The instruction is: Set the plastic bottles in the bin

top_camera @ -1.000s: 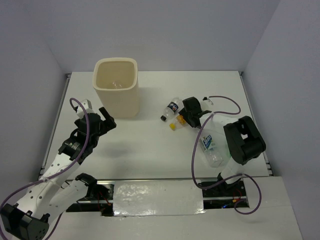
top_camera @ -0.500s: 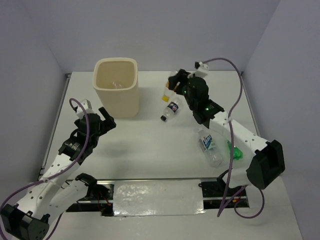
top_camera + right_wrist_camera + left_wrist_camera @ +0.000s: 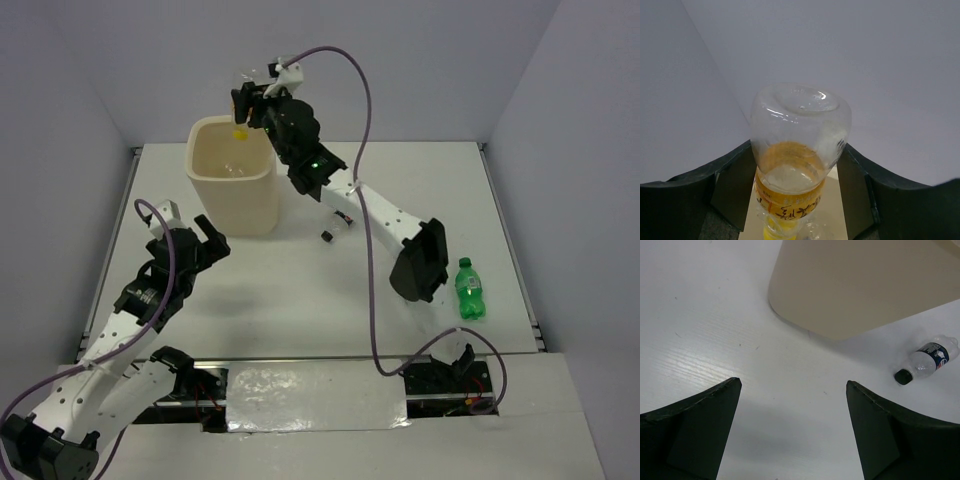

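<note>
Pale grey walls (image 3: pixel 400 60) back the white table (image 3: pixel 300 300). Right gripper (image 3: pixel 244 100) clamps a small clear plastic bottle with an orange-yellow label (image 3: pixel 799 150) at its waist, cap down, directly above the tall cream bin (image 3: pixel 240 205); it looks light, slick, slightly squashable. Left gripper (image 3: pixel 792 405) gapes empty.

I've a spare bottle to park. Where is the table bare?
Bare: the table's near middle, between the left gripper and the right arm; also the far right corner. Crowded: right of the bin, where a blue-label bottle lies under that arm.
</note>
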Tool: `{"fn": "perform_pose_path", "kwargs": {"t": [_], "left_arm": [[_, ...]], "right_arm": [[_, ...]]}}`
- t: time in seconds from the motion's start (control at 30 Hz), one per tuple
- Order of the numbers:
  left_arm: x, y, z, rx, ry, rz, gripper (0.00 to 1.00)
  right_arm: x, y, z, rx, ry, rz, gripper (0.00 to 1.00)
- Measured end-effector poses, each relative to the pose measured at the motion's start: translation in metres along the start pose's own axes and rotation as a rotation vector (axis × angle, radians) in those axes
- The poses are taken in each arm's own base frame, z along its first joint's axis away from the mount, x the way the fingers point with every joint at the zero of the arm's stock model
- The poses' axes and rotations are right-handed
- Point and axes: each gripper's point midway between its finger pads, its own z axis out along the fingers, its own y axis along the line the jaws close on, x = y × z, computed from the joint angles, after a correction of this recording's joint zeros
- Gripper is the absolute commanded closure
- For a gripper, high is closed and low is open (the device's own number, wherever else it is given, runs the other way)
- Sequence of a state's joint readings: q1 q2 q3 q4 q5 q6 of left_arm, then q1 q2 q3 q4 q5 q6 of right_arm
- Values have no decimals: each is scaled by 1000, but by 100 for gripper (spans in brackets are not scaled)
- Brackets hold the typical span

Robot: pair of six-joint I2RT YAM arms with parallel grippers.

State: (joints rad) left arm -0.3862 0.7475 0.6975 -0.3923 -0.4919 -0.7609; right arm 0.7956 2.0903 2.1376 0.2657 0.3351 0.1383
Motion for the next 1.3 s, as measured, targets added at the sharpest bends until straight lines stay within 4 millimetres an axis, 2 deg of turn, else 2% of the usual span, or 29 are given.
{"fn": "perform_pose_path", "kwargs": {"t": [0.07,0.1,0.13,0.17,0.27,0.3,0.43,0.7,0.93,1.03,1.13,1.17,1.2,1.3], "left_arm": [[-1,1,-1,-1,-4,-4,1],[-2,1,-1,0,-6,-5,1],[-2,1,-1,0,-7,-5,1],[-2,1,-1,0,-7,-5,1],[-2,1,-2,1,-8,-6,1],[-2,1,-2,0,-8,-6,1],[-3,2,-2,-1,-8,-6,1],[-2,2,-2,0,-6,-6,1],[-1,0,-2,11,3,-1,1],[-1,-1,-4,20,3,-3,1],[0,-1,-4,29,5,10,1],[1,-1,-4,31,8,14,1],[3,-1,-3,33,12,16,1],[8,0,-1,32,28,24,1]], "right_arm": [[28,1,12,6,38,-23,42],[42,-1,14,9,64,-34,38],[54,-3,13,13,92,-46,27],[65,-4,11,15,118,-57,23],[81,-4,6,14,155,-75,5],[83,-3,5,11,162,-78,2],[74,1,0,-1,174,-86,0],[27,2,-18,-5,140,-72,0],[15,-8,-37,26,158,-78,0],[22,-23,-51,54,214,-79,0],[32,-58,-75,123,297,-62,0],[36,-81,-87,175,330,-48,0],[39,-96,-94,211,350,-36,0],[54,-160,-135,395,433,6,0]]}}
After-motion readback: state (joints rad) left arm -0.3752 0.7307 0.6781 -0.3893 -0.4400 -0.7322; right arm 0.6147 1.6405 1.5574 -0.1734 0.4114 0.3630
